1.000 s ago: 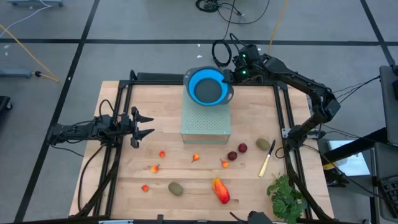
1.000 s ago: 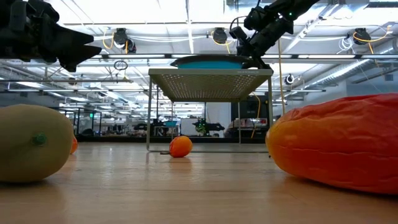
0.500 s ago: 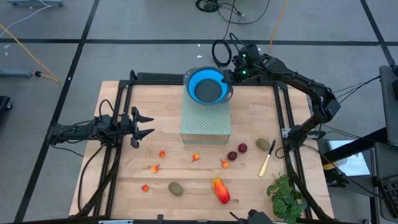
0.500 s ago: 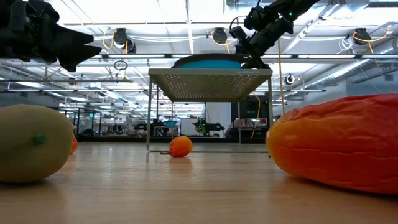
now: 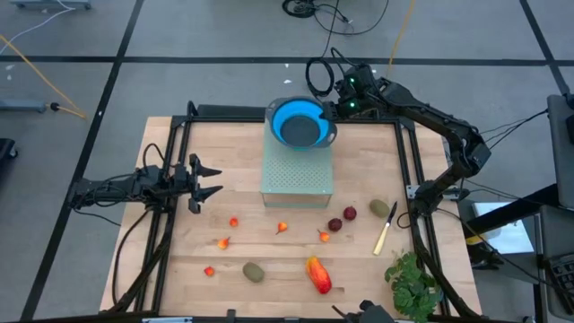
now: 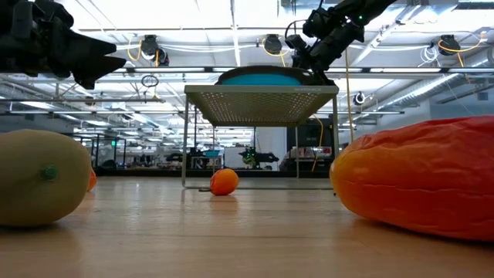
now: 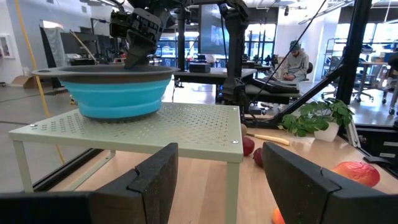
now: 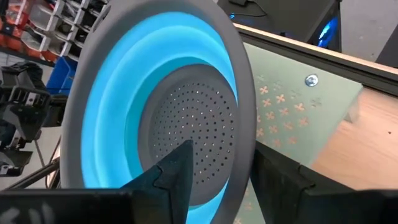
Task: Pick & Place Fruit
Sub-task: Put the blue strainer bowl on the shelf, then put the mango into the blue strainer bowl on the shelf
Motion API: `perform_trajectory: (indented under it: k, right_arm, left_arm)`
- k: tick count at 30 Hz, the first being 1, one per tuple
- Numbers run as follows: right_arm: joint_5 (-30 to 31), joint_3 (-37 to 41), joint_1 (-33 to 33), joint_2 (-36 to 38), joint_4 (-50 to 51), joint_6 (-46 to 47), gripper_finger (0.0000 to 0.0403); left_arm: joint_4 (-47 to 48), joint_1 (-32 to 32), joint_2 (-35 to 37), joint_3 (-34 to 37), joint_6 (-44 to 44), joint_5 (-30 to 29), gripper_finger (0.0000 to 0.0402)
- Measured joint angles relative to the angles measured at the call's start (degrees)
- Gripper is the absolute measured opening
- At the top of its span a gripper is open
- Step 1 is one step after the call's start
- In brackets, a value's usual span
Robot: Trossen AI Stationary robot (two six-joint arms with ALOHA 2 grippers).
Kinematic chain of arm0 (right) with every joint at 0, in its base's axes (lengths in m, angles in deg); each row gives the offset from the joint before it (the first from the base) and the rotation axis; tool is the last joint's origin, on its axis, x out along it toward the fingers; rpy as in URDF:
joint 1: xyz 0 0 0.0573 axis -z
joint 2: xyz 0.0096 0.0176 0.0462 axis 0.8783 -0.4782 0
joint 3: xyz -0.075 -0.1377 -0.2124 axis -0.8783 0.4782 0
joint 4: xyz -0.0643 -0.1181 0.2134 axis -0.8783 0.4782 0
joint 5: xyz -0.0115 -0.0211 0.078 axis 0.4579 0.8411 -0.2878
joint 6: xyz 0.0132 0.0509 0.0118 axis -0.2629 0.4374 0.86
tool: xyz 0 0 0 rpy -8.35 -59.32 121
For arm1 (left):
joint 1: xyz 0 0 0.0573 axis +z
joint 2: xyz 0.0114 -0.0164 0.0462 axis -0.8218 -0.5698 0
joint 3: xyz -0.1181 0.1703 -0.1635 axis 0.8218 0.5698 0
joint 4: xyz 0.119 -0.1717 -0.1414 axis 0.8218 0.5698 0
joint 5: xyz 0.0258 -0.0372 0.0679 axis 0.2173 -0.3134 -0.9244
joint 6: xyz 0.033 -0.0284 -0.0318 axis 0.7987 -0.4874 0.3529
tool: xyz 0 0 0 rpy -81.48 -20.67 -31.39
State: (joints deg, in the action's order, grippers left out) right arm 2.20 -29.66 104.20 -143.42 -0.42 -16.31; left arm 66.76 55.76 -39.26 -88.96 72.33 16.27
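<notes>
Right gripper [image 5: 334,109]: your fingers straddle the blue colander's [image 5: 301,125] rim, parted, not clearly pinching it.
Left gripper [image 5: 208,180]: spread, waiting over the table.
Fruit [image 5: 317,274]: loose on the table [image 5: 179,260], none in the colander.
Shelf [image 5: 297,175]: raises the colander.

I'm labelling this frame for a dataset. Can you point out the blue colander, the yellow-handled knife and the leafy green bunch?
blue colander [image 5: 301,131]: high view, on its perforated grey base.
yellow-handled knife [image 5: 382,239]: high view, on the yellow handle.
leafy green bunch [image 5: 414,284]: high view, on the middle of the leaves.
</notes>
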Motion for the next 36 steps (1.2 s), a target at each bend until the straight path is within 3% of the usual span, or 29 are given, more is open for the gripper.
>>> perform_trajectory:
  k: [25, 36]
  right_arm:
    - [-0.2, 0.0, 3.5, 0.6, -0.8, 1.7, 0.0141]
    - [-0.2, 0.0, 3.4, 7.0, -1.3, 3.4, 0.0141]
  left_arm:
    - [-0.1, 0.0, 0.0, 0.0, 0.0, 0.0, 0.0234]
    - [-0.2, 0.0, 0.0, 0.0, 0.0, 0.0, 0.0234]
